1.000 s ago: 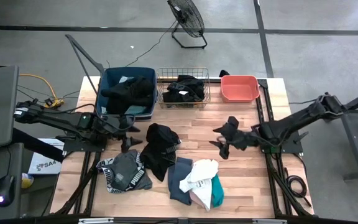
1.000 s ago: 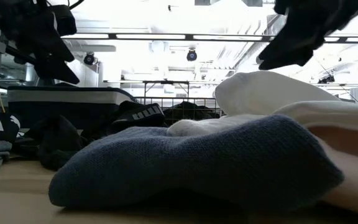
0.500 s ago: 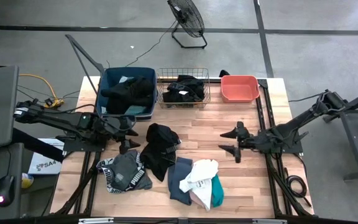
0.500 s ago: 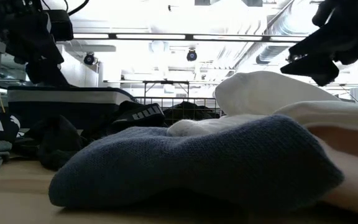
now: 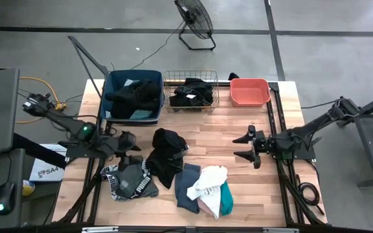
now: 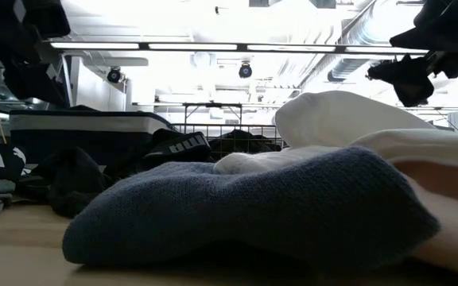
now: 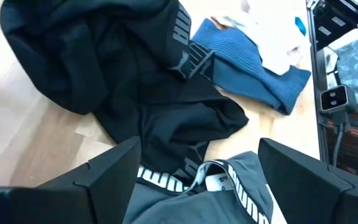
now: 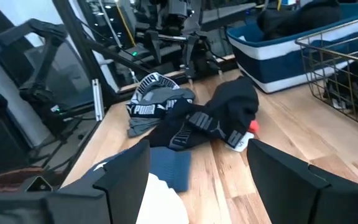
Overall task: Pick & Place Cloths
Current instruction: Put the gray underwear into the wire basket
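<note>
Several cloths (image 5: 167,154) lie loose in a cluster near the worktop's (image 5: 251,194) front edge; more already fill the blue tub (image 5: 132,96) and wire basket (image 5: 190,91) along the back edge. Both pincers stand wide and empty: the left pincer (image 5: 131,144) just beside the black garment (image 7: 135,81), the right pincer (image 5: 248,147) toward the right edge. Judged between picks, the next move needs a descent onto one garment.

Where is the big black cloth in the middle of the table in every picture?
High view: the black cloth lies mid-table, just left of centre.
Low view: a dark heap at the left is probably it; hard to tell.
Left wrist view: it fills the upper left, white lettering showing.
Right wrist view: it lies mid-picture.
Shared landmark: the slate blue cloth lies beside it.
</note>
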Motion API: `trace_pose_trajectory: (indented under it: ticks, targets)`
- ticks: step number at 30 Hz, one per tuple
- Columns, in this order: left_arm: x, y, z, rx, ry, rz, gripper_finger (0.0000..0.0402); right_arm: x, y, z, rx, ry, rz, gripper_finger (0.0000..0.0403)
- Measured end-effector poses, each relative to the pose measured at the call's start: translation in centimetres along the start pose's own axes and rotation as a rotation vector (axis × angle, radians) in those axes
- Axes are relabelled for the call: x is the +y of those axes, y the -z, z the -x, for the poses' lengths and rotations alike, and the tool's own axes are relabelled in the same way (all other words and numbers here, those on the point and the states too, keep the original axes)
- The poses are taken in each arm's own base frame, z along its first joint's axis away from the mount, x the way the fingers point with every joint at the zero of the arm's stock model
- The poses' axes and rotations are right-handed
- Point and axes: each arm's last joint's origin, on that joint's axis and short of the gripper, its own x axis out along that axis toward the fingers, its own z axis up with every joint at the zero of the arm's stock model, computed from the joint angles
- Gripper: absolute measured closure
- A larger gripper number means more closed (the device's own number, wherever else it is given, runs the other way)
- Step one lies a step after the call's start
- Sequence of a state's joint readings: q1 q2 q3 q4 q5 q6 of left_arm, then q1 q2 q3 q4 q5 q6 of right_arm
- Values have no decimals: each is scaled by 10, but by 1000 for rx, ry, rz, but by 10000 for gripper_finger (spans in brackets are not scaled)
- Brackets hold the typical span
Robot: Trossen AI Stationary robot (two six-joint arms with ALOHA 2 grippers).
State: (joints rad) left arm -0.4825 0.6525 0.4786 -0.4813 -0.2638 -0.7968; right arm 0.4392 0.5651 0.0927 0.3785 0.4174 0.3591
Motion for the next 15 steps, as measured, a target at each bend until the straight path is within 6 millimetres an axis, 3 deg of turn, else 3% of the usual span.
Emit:
trace_pose_trajectory:
  ticks: [7, 15]
  targets:
    - [-6, 7, 3, -22, -11, -22, 85, -17, -2, 2, -25, -15, 9, 143]
    - [-2, 15, -1, 77, -67, 33, 85, -35, 5, 3, -14, 7, -3, 143]
